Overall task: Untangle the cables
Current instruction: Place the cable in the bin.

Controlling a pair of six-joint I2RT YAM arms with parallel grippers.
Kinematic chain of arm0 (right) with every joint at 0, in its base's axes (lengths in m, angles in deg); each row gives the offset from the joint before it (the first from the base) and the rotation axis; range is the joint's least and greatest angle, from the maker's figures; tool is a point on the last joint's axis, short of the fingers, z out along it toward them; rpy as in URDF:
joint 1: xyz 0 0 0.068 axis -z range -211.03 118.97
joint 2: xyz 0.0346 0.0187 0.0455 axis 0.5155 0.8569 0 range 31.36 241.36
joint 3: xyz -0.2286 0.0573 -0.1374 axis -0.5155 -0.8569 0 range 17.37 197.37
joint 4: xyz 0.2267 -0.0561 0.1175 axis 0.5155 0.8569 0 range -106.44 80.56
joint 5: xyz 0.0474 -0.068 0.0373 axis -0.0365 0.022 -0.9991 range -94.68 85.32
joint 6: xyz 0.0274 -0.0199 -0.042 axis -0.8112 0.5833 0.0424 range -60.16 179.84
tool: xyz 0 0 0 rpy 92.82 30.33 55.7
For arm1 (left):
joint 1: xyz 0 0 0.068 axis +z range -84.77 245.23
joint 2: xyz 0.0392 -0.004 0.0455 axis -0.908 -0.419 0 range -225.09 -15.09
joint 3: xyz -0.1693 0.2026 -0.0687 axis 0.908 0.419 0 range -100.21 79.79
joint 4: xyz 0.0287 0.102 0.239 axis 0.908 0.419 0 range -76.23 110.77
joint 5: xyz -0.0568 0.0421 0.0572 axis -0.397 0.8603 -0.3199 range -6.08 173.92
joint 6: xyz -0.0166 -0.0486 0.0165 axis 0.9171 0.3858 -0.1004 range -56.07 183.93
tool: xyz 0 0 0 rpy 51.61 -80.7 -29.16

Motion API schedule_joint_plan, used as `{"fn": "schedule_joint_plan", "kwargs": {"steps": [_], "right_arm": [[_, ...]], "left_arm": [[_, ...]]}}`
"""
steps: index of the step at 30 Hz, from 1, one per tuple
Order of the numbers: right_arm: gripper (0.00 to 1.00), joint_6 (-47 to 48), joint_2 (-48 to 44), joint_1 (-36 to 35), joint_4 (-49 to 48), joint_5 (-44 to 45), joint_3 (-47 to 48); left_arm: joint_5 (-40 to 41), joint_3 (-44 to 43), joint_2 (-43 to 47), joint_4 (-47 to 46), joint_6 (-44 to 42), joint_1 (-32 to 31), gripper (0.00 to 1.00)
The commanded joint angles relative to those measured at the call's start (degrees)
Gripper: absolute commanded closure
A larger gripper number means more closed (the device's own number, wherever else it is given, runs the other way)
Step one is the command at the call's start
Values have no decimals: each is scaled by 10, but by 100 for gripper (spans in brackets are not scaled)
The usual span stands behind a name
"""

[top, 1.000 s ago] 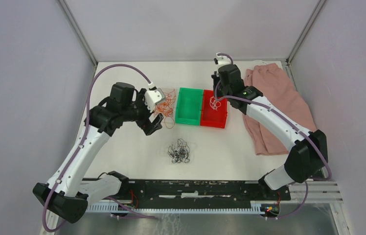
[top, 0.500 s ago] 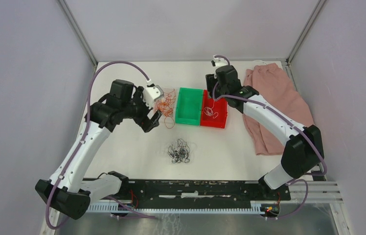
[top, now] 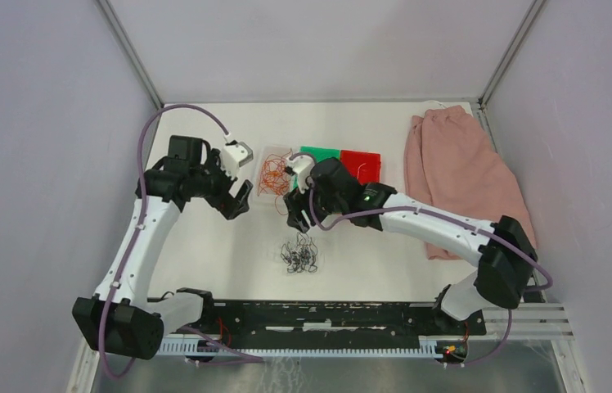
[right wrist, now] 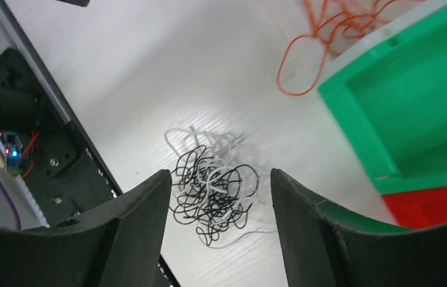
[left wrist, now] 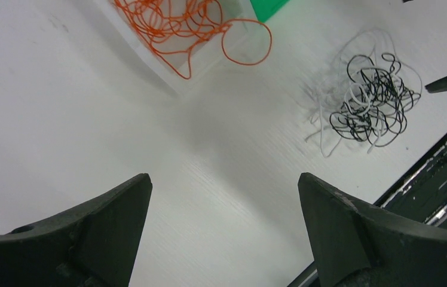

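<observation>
Left gripper (left wrist: 224, 176) above the table (top: 204, 246), jaws spread wide, nothing between. Next, orange cables (top: 272, 173) heaped in a clear tray (top: 278, 151), one loop over its edge; nearer the bases, black-and-white clump (top: 300, 252) loose on the table. Right gripper (right wrist: 219, 173) over that clump, jaws apart, holding nothing; green bin (top: 319, 153), red bin (top: 362, 164) and pink cloth (top: 458, 176) farther right.

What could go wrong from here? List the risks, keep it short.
1. The black and white clump is densely knotted. The open right gripper above it may pinch several cables at once and lift the lot.
2. An orange loop hangs out over the tray rim. A passing arm could snag it and drag more out.
3. The clump lies close to the black rail. A tug might flick cables into it.
</observation>
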State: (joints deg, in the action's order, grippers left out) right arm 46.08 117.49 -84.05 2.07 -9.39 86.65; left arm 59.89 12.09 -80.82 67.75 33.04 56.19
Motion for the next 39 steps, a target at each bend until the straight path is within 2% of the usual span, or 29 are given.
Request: {"fn": "schedule_joint_plan", "kwargs": {"steps": [1,6,11,20,26,36,39], "right_arm": [[33,8,47,-6,-6,-87,-10],[36,-26,47,-6,-52,-92,-59],[44,-60,28,-5,-75,-43,-112],[41,-105,-56,2,-113,21,-181],[39,-154,-131,31,-164,40,-235],[46,-209,-196,80,-203,38,-284],[50,-218,-198,85,-212,38,-289]], "left_arm": [[-77,49,9,27,-87,5,0],[-151,121,3,11,-101,-5,3],[-118,146,-39,-24,-90,-59,8],[-93,192,-100,-96,-66,-133,12],[-86,216,-121,-145,-55,-149,20],[-39,242,-146,-232,-42,-165,48],[-21,247,-140,-253,-41,-166,67]]}}
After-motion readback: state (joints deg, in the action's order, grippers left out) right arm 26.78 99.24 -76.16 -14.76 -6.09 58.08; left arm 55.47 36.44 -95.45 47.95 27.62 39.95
